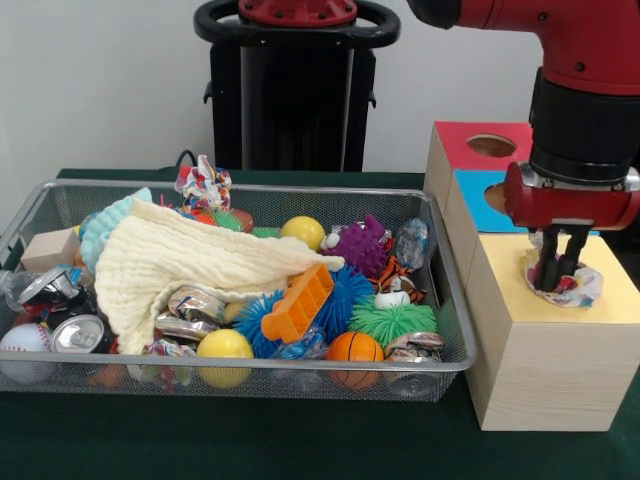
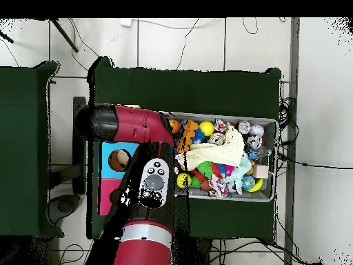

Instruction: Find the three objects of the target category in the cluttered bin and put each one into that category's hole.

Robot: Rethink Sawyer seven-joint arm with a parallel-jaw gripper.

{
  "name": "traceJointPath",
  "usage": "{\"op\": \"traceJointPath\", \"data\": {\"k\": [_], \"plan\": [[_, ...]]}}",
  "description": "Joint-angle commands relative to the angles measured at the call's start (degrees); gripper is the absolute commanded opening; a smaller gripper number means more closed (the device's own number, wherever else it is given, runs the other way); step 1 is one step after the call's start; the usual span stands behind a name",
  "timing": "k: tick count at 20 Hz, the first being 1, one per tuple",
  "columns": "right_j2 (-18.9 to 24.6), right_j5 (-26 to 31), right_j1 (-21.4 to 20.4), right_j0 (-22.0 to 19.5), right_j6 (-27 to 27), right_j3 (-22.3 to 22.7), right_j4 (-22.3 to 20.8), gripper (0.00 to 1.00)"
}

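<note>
My gripper (image 1: 560, 272) hangs over the yellow-topped wooden box (image 1: 540, 340) at the right of the front view. Its fingers stand close together, shut on a patchwork cloth bundle (image 1: 582, 289). The bundle rests on the yellow top where the hole is and covers the hole. A second patchwork bundle (image 1: 205, 184) sits at the far rim of the wire mesh bin (image 1: 250, 368). A third bundle shows near the bin's front rim, left of the front yellow ball. In the overhead view the arm (image 2: 148, 179) hides the gripper and the yellow box, and the bin (image 2: 273, 125) lies to its right.
The bin holds a large cream cloth (image 1: 170, 265), spiky rubber balls (image 1: 392, 320), crushed cans (image 1: 75, 332), yellow balls (image 1: 224, 346), an orange comb-like toy (image 1: 300, 302) and a wooden block (image 1: 48, 250). The blue-topped box (image 1: 478, 190) and red-topped box (image 1: 470, 145) stand behind the yellow one.
</note>
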Motion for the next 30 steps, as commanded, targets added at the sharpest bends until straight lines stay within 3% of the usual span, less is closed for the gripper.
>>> {"op": "traceJointPath", "data": {"k": [1, 5, 12, 17, 23, 30], "plan": [[1.29, 12.48, 9.31, 0.65, 9.66, 4.81, -3.34, 0.00], [1.39, 12.43, 10.09, 0.45, 9.50, 4.06, -2.76, 0.00], [4.92, -1.51, 13.42, -2.21, 8.14, 8.60, -1.72, 0.00], [4.63, -1.48, 13.10, -1.85, 8.28, 8.68, -1.61, 0.00], [6.25, -1.44, 9.90, -2.70, 7.06, 11.13, -0.99, 0.00], [5.90, 1.86, 1.79, -1.85, 5.81, 11.87, -1.38, 0.00]]}}
